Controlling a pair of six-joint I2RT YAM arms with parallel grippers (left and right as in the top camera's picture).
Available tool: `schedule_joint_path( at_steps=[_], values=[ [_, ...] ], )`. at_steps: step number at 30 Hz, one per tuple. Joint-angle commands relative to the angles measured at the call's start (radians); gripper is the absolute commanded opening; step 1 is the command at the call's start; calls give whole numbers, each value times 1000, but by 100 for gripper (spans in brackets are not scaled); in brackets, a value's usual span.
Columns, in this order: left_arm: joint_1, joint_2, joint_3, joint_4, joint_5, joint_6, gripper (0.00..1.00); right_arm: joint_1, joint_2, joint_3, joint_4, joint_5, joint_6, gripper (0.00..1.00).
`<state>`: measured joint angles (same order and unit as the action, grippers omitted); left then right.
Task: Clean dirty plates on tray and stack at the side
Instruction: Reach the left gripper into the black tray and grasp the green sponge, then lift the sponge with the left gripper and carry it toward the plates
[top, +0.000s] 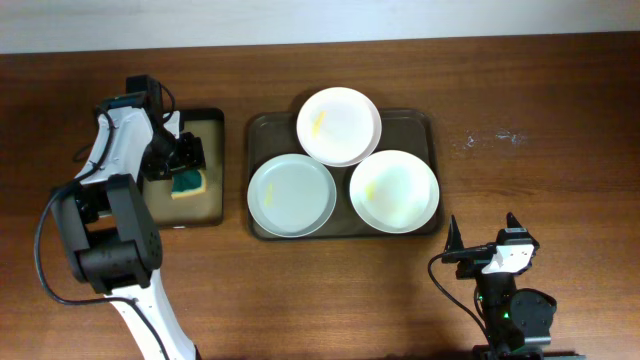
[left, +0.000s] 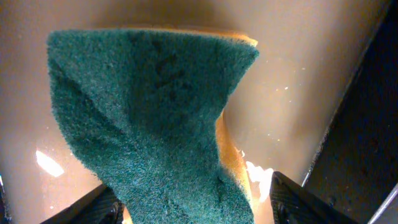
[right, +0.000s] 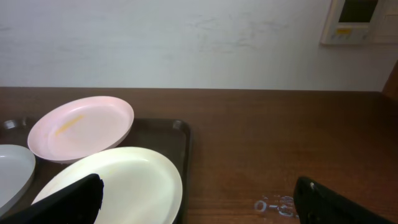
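Note:
Three white plates lie on the dark tray (top: 426, 128): one at the back (top: 338, 125) with a yellow smear, one at front left (top: 291, 194), one at front right (top: 393, 190) with a faint yellowish smear. My left gripper (top: 182, 160) is down in the small black tray (top: 213, 150), open, with its fingers on either side of a green and yellow sponge (top: 187, 183). The left wrist view shows the sponge (left: 149, 112) between the fingers (left: 196, 202), bent upward. My right gripper (top: 483, 235) is open and empty near the table's front edge, right of the tray.
The right wrist view shows the back plate (right: 81, 127), the front right plate (right: 118, 180) and the tray's rim (right: 185, 140), with bare wood table (right: 280, 149) to the right. A few water drops (top: 495, 138) lie on the table right of the tray.

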<state>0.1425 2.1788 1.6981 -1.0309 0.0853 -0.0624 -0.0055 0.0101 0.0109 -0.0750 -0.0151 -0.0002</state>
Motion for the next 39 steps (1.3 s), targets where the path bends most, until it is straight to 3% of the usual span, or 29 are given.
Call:
schedule_joint_path(
  at_steps=[1,7,8,9,12,13,15,16,18,22,26,27,32,33,34,35,36,39],
  values=[
    [5,10,13,-14,-8,-1,69,6,-6,-5,-5,9,4,98],
    [5,15,-72,-5,-26,-1,70,6,-6,-5,-5,8,4,98],
    [5,15,-83,-4,-26,-1,67,6,-6,-5,-5,8,4,99],
    [5,15,-84,-3,-26,-1,62,6,-6,-5,-5,9,4,98],
    [5,15,-84,6,-31,-1,6,6,-6,-5,-5,9,4,98],
    [5,15,-84,13,-31,-1,0,6,-6,-5,-5,9,4,98],
    [5,15,-84,29,-31,-1,0,6,-6,-5,-5,8,4,98],
    [5,15,-84,37,-31,-1,6,6,-6,-5,-5,8,4,98],
    [5,15,-84,58,-54,-1,99,6,-6,-5,-5,8,4,98],
    [5,15,-84,119,-159,0,99,6,-6,-5,-5,9,4,98],
    [5,15,-84,179,-160,-1,99,6,-6,-5,-5,8,4,98],
    [5,15,-84,186,-160,-1,97,6,-6,-5,-5,9,4,98],
    [5,15,-84,185,-160,-1,0,6,-6,-5,-5,8,4,98],
    [5,15,-84,185,-160,-1,0,6,-6,-5,-5,8,4,98],
    [5,15,-84,185,-160,-1,3,6,-6,-5,-5,8,4,98],
    [5,15,-84,185,-160,-1,59,6,-6,-5,-5,8,4,98],
    [4,15,-84,185,-157,-1,99,6,-6,-5,-5,8,4,98],
    [5,15,-84,185,-153,-1,99,6,-6,-5,-5,8,4,99]
  ],
)
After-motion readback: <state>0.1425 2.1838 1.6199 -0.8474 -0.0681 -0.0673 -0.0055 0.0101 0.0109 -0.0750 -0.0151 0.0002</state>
